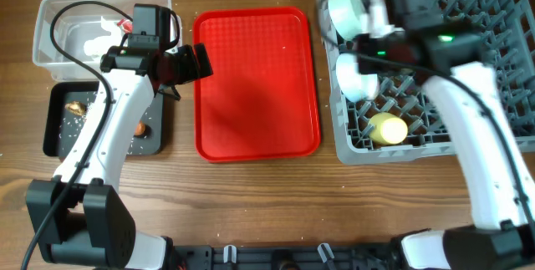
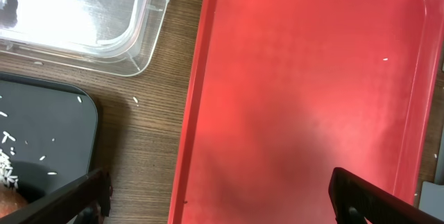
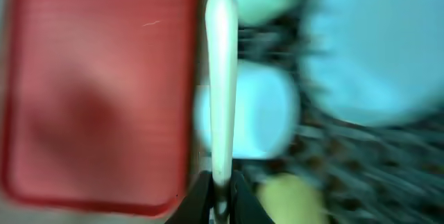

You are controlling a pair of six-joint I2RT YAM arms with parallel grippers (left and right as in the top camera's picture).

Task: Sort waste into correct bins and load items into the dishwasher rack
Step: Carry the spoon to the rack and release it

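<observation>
White spoon [image 3: 222, 78] clamped by handle in right gripper [image 3: 220, 191], over dishwasher rack [image 1: 501, 19] near a bowl [image 1: 355, 76]. Looks like loading step: lower between pegs, then release. Left gripper [image 1: 191, 63] spread wide, empty.

A robotics lab staging a kitchen chore: left arm [image 1: 100, 136] and right arm [image 1: 483, 124] stand at a wood-grain table [image 1: 251, 207] bearing a grey dishwasher rack [image 1: 510, 2], clear tub [image 1: 48, 57] and black tray [image 1: 52, 140].
</observation>
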